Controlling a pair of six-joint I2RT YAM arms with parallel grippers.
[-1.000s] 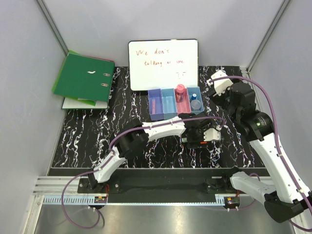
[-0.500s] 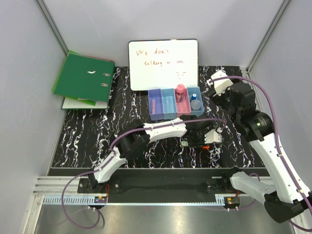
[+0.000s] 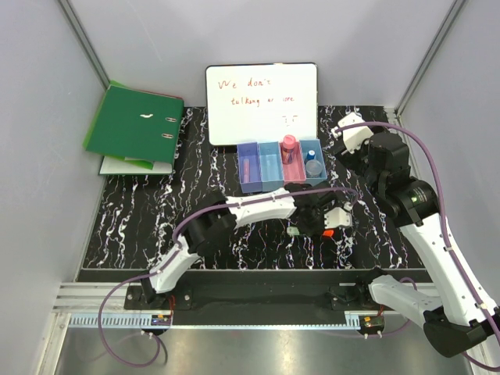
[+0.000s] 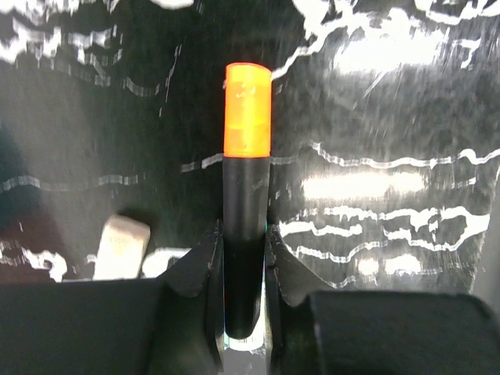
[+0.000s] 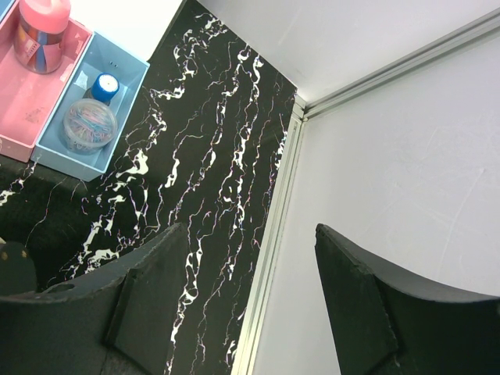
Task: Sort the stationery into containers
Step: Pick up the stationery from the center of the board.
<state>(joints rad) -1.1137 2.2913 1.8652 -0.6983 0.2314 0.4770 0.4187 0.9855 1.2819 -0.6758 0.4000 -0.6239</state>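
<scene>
My left gripper point(image 4: 244, 231) is shut on the black body of an orange-capped highlighter point(image 4: 247, 109), low over the dark marbled table; the cap points away from the wrist. From above, this gripper point(image 3: 322, 222) sits in front of the containers point(image 3: 270, 184) with the orange highlighter's tip point(image 3: 328, 233) showing. The purple-blue bin holds a lilac marker point(image 3: 247, 167). A pink item point(image 3: 289, 144) stands in the pink bin. The right-hand light blue bin point(image 5: 125, 74) holds a blue-capped bottle point(image 5: 104, 84) and a round piece point(image 5: 84, 125). My right gripper point(image 3: 348, 130) hangs open and empty at the back right.
A whiteboard point(image 3: 262, 103) with red writing leans behind the bins. A green ring binder point(image 3: 133, 125) lies at the back left. A small pale greenish item point(image 3: 291, 231) lies just left of my left gripper. The enclosure's wall and rail point(image 5: 273, 234) are close to my right gripper.
My left gripper's jaws have closed from wide open onto the orange highlighter, and the wrist has shifted a little to the left. The right arm has stayed put.
</scene>
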